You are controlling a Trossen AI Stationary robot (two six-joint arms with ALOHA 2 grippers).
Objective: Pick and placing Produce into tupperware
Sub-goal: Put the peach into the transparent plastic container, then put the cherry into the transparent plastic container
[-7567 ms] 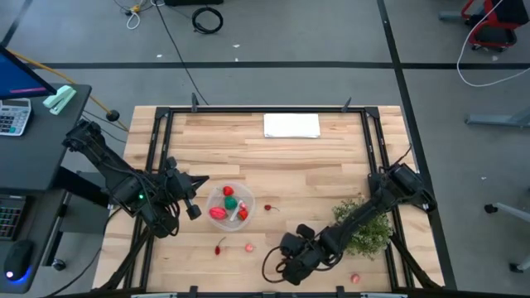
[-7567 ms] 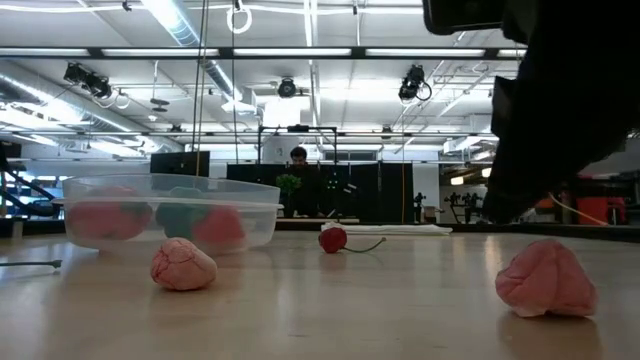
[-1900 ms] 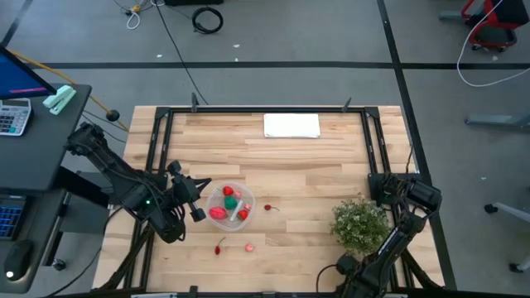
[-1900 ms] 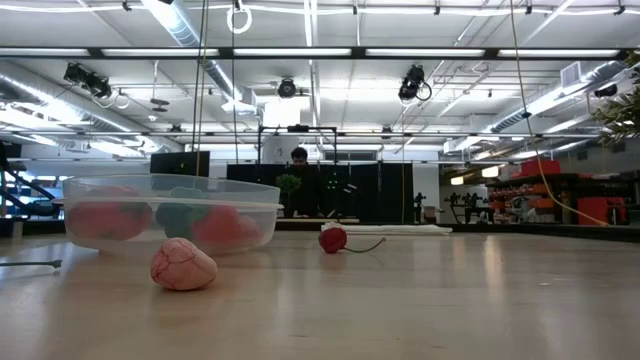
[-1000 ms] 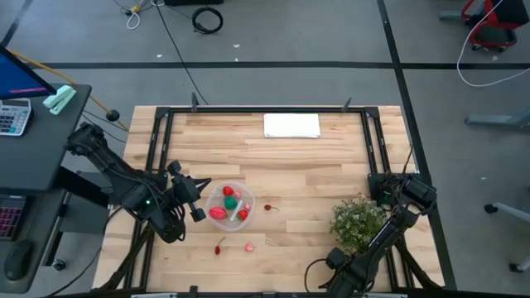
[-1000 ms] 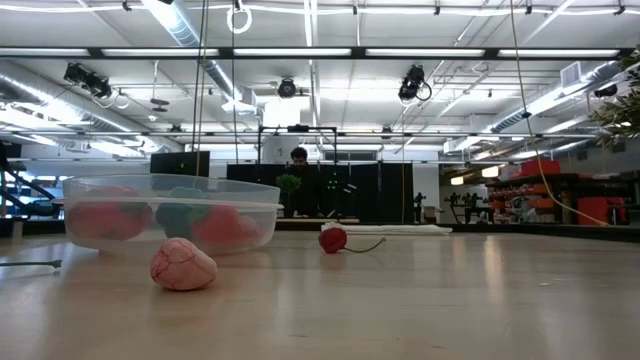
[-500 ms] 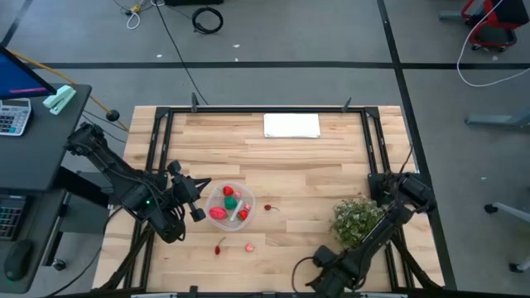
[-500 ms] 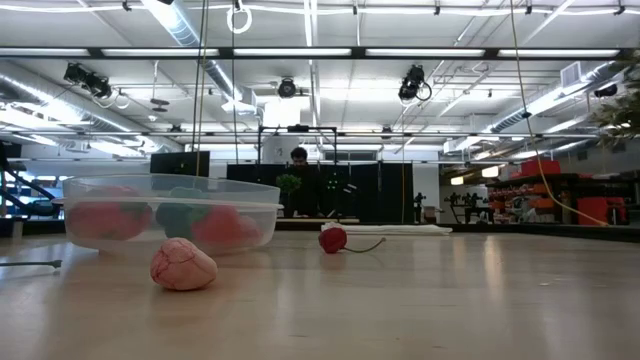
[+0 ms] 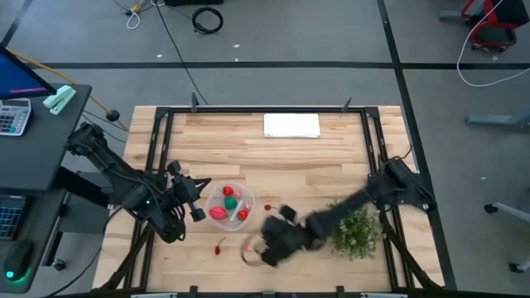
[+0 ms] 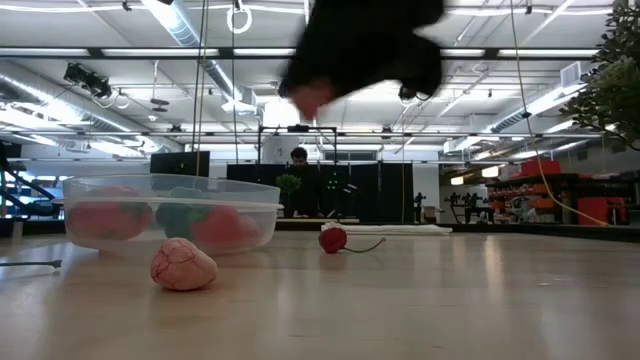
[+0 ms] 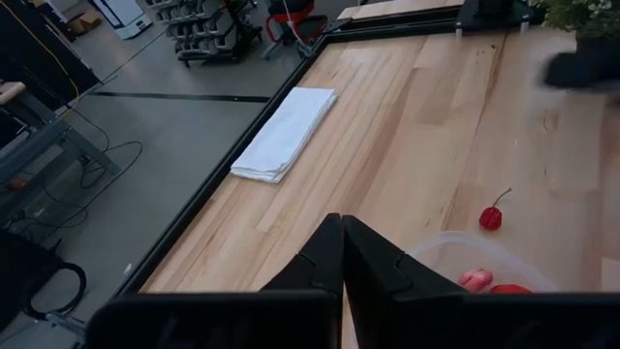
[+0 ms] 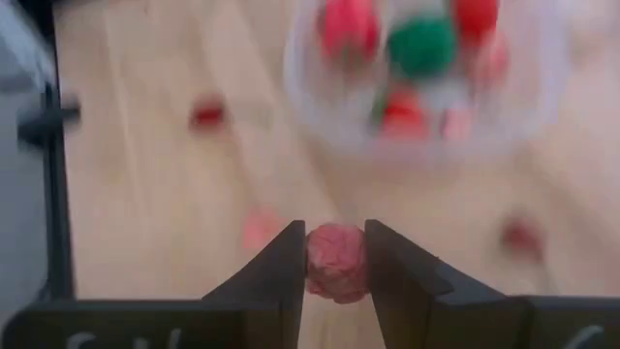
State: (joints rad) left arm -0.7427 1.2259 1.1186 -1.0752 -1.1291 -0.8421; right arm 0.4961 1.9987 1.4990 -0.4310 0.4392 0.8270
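The right gripper (image 12: 334, 260) squeezes a pink bumpy fruit (image 12: 335, 263) low in the middle (near the clear tupperware (image 9: 217, 197)). The left gripper (image 11: 341, 254) is clenched.

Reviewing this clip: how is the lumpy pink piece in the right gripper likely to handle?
The pink piece looks wrinkled and roundish, so probably soft and light. Pinched between the right gripper fingers, it seems to hold well, though once released it may roll a little.

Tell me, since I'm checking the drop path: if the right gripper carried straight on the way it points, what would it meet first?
Probably the bare table short of the tupperware: the right gripper, jaws shut on a pink produce piece, points down toward it. Depth is unclear.
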